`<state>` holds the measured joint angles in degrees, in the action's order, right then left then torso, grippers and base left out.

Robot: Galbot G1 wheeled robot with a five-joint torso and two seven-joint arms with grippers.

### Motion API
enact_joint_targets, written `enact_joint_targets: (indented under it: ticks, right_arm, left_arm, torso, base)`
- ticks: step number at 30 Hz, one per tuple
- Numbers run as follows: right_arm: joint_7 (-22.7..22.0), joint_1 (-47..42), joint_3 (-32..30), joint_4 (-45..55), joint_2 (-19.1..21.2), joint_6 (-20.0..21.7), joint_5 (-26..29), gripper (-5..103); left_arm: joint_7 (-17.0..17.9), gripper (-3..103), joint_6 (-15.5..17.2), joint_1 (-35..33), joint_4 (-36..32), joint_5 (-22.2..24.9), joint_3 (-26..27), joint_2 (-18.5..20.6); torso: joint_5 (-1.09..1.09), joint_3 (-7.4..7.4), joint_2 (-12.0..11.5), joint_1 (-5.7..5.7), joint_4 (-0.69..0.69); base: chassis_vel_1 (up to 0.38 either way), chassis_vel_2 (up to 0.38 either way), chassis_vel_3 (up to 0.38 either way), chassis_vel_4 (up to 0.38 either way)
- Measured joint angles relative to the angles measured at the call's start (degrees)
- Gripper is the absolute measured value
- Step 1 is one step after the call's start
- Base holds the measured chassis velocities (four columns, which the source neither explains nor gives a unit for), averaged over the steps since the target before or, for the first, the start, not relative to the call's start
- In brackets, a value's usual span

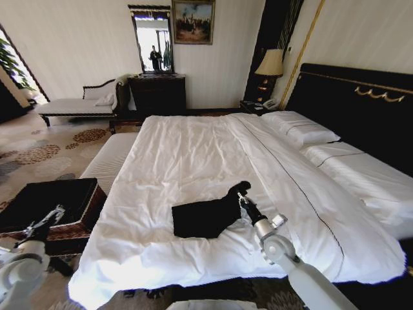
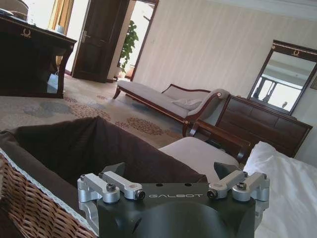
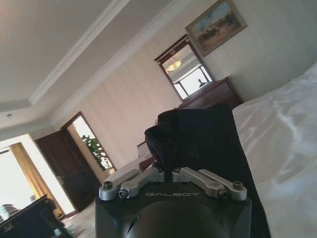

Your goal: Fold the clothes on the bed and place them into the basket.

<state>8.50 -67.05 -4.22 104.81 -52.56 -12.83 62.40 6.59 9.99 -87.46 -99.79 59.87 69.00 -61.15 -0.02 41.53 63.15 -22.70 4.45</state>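
Note:
The clothes (image 1: pixel 201 218), one black T-shirt, lie partly folded on the white sheets of the bed (image 1: pixel 187 161), near its foot. My right gripper (image 1: pixel 241 194) is shut on one edge of the shirt and holds it bunched up just above the sheet. In the right wrist view the black cloth (image 3: pixel 198 134) is pinched at the right gripper (image 3: pixel 166 166). The basket (image 1: pixel 82 219), dark wicker with a black lining, stands on the floor left of the bed. My left gripper (image 1: pixel 46 221) hovers over its near edge, and the left wrist view shows the left gripper (image 2: pixel 171 171) open above the basket (image 2: pixel 29 208).
A white striped bench (image 1: pixel 111 160) stands beyond the basket, along the foot of the bed. Pillows (image 1: pixel 300 128) and a black headboard (image 1: pixel 361 103) are on the right. A dresser (image 1: pixel 158 93), a chaise (image 1: pixel 77 103) and a bedside lamp (image 1: pixel 270 64) line the far wall. Patterned carpet (image 1: pixel 45 145) lies open on the left.

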Motion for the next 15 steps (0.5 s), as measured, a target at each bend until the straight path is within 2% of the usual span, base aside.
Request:
enact_joint_targets:
  ticks: [3, 8, 15]
  right_arm:
    - [2.19, 2.5, 5.1, -1.96, -0.41, -0.64, -2.08, 1]
    - [2.38, 4.55, 11.13, -5.09, -1.7, -1.25, -4.18, 1]
    - [2.36, 4.4, 14.59, -7.9, -3.28, -1.8, -5.83, 1]
  left_arm:
    - [0.02, 100, 0.15, 0.14, -0.1, -0.11, -0.27, -0.46]
    - [0.1, 100, 0.27, 0.2, -0.57, -0.51, -1.18, -1.37]
    - [0.23, 100, 0.28, -0.4, -1.54, -0.54, -1.28, -1.95]
  torso:
    - [0.01, 0.0, 0.0, 0.0, 0.02]
    - [0.0, 0.0, 0.0, 0.0, 0.01]
    - [0.02, 0.0, 0.0, 0.0, 0.02]
  base:
    - [0.0, 0.0, 0.0, 0.0]
    - [0.0, 0.0, 0.0, 0.0]
    - [0.0, 0.0, 0.0, 0.0]
